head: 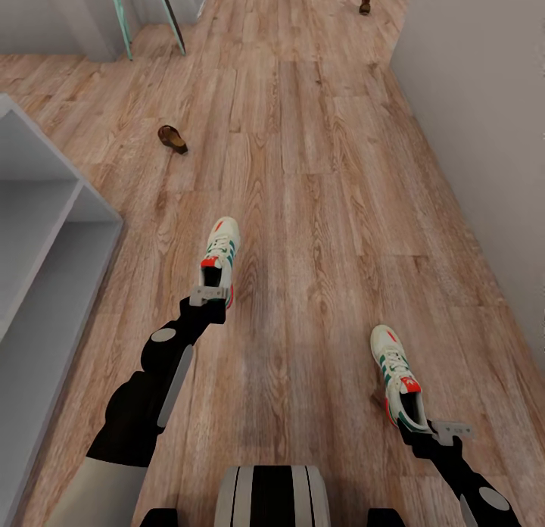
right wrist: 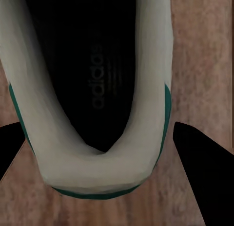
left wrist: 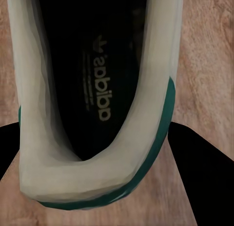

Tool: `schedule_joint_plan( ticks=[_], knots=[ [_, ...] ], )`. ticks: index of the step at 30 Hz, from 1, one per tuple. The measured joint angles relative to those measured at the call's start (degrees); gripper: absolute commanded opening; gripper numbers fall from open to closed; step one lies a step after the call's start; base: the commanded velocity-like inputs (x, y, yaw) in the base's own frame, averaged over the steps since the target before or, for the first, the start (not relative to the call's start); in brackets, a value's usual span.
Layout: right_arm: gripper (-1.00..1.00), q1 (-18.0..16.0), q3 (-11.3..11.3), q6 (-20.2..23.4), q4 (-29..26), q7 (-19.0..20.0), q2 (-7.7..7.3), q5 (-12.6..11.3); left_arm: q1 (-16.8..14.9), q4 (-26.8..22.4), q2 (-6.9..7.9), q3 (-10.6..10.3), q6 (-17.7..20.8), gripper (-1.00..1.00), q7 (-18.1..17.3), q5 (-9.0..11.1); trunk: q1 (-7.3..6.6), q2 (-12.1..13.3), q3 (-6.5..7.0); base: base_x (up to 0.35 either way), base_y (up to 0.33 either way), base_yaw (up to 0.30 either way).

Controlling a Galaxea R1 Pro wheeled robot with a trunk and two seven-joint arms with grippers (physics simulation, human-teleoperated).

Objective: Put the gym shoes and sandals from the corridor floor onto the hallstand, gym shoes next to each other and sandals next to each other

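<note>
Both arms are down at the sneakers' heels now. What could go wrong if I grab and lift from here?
1. Each gripper sits at a heel rim: left gripper on the left sneaker, right gripper on the right sneaker. A rim-only hold may let the toe sag or slip.
2. The rack lies left; the right sneaker must cross over.
3. Two sandals lie far off.
</note>
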Motion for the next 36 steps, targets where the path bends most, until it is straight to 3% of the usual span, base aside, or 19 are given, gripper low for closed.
schedule_joint_plan(
  ticks=[18,26,32,36],
  knots=[
    [-1.00,0.00,0.00,-0.18,0.00,0.09,0.13,0.01,0.17,0.04,0.37,0.20,0.16,-1.00,0.00,-0.20,-0.46,0.24,3.99,0.000,0.000,0.000],
    [-1.00,0.00,0.02,-0.18,-0.08,0.03,2.89,0.14,0.19,0.20,0.31,0.21,0.18,-1.00,0.08,-0.21,-0.67,0.35,5.76,0.000,0.000,0.000],
    [-1.00,0.00,-0.04,-0.10,-0.12,0.00,3.21,0.17,0.30,0.68,0.27,0.10,0.11,-1.00,0.34,-0.41,-0.83,0.43,7.16,0.000,0.000,-0.013],
    [-1.00,0.00,-0.04,-0.23,-0.13,0.00,3.24,0.16,2.05,0.46,0.26,0.17,-0.14,-1.00,0.57,-0.54,-0.93,0.48,8.32,0.000,0.000,-0.063]
  ],
)
